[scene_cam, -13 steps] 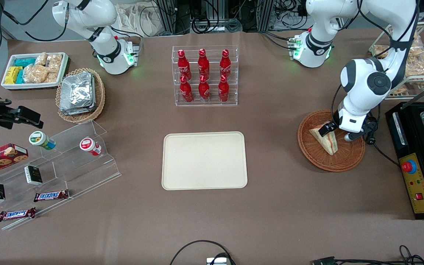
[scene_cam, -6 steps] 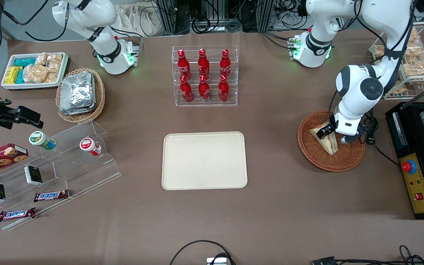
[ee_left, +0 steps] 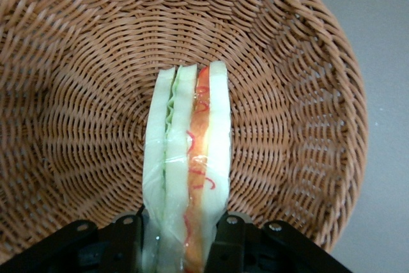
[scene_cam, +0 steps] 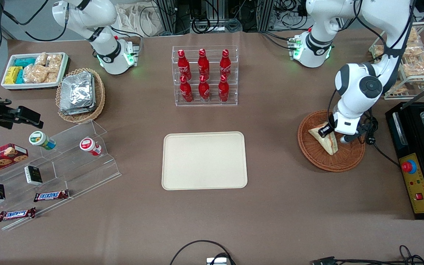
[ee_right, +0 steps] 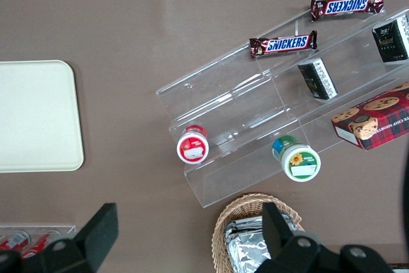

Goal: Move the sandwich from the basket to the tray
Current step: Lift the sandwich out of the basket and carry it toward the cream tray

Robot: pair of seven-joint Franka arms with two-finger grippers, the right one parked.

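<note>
The sandwich (scene_cam: pixel 328 144), a white triangular wedge with red and green filling, stands on edge in the reddish-brown wicker basket (scene_cam: pixel 318 159) toward the working arm's end of the table. My gripper (scene_cam: pixel 334 134) is down in the basket and shut on the sandwich. In the left wrist view the wedge (ee_left: pixel 188 139) sits squeezed between the two black fingers (ee_left: pixel 239 244), with the basket's woven wall (ee_left: pixel 77 94) all around it. The cream tray (scene_cam: pixel 204 161) lies flat at the table's middle, with nothing on it; its corner also shows in the right wrist view (ee_right: pixel 35 116).
A clear rack of red bottles (scene_cam: pixel 204 75) stands farther from the camera than the tray. A black machine (scene_cam: pixel 416 165) sits beside the basket at the table's end. A tan basket of foil packets (scene_cam: pixel 79 95), a white snack bin (scene_cam: pixel 33 70) and a clear snack stand (scene_cam: pixel 61 162) lie toward the parked arm's end.
The gripper and forearm have shifted slightly toward the parked arm's end, settling round the sandwich. The sandwich has stayed in the basket, almost unmoved.
</note>
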